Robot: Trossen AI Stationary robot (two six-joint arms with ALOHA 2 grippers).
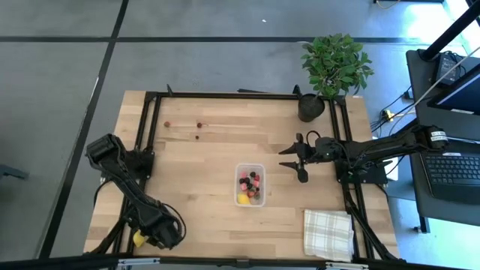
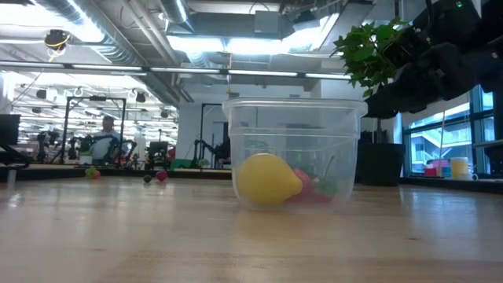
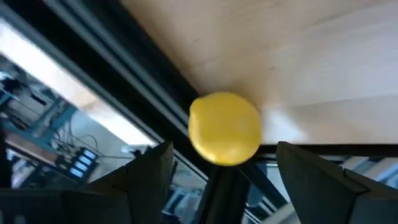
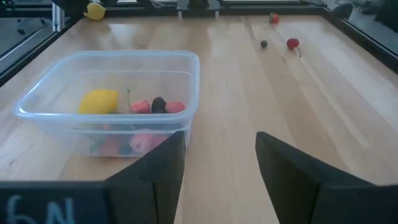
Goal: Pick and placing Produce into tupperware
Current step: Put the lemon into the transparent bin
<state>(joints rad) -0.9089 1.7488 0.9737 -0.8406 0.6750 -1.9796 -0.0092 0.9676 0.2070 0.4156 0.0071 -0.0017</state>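
I am seeing the left gripper [image 1: 142,238] sitting at the near left corner of the worktop [image 1: 202,172], right over the black frame rail. In the left wrist view its fingers [image 3: 146,171] are standing apart with a yellow lemon-like piece [image 3: 224,128] lying between and just ahead of them, at the worktop's edge; neither finger is touching it as far as I can tell.

The right gripper [image 1: 298,160] is hovering to the right of the tupperware [image 1: 250,184], pointing toward it. In the right wrist view its fingers [image 4: 163,168] are spread apart with nothing between them, and the tub is lying just ahead.

The tupperware is standing upright near the middle of the worktop. It is holding a second yellow piece [image 4: 98,101] at its near end, together with a cluster of red, pink and dark berries [image 4: 155,106]. In the low view the yellow piece is pressing against the clear wall, with pink bits behind it.

Three loose berries [image 1: 198,125] are lying well apart from the tub, toward the far left part of the worktop.

A white checked cloth [image 1: 328,233] is lying at the near right corner, and a potted plant [image 1: 330,71] is standing at the far right corner.
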